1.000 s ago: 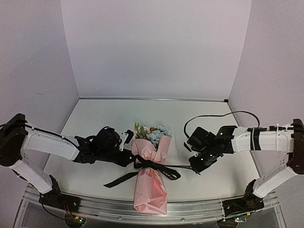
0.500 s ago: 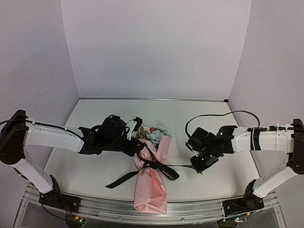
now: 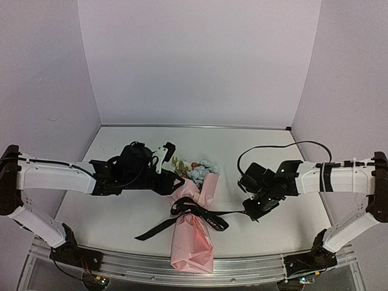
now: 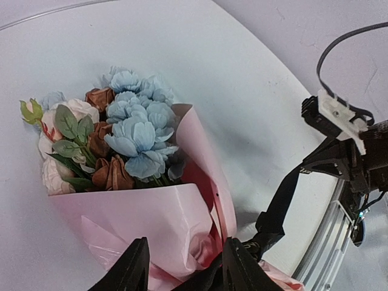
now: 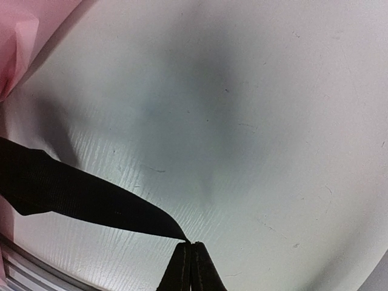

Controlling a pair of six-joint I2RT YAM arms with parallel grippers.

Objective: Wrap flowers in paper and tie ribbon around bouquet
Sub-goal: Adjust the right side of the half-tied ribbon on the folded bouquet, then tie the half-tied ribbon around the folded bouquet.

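At mid-counter, the bouquet point(image 3: 193, 245) — lying flat, heads away from the arm bases, narrow end near the front edge. Flowers point(image 3: 203, 170) already inside the paper point(image 3: 206, 188): wrapping seemingly done. Around the waist of the cone, the ribbon point(image 3: 197, 210), crossed and looped into an apparent knot; one tail loose on the counter point(image 3: 121, 145) to the left, the other stretched to the right. Probably left to do: pulling the knot tight, perhaps forming a bow, then letting go.

Paper thin, pink, a little translucent, with soft folds and a creased rim. Petals ruffled, cloth-like, in pale blue, peach and rust; leaves small and green. Ribbon flat, black, satin, with light lettering.

Left gripper point(image 4: 187, 248) above the upper part of the cone — fingers apart, nothing clamped between them. Right gripper point(image 5: 188, 248) pinched closed on the ribbon's right tail.
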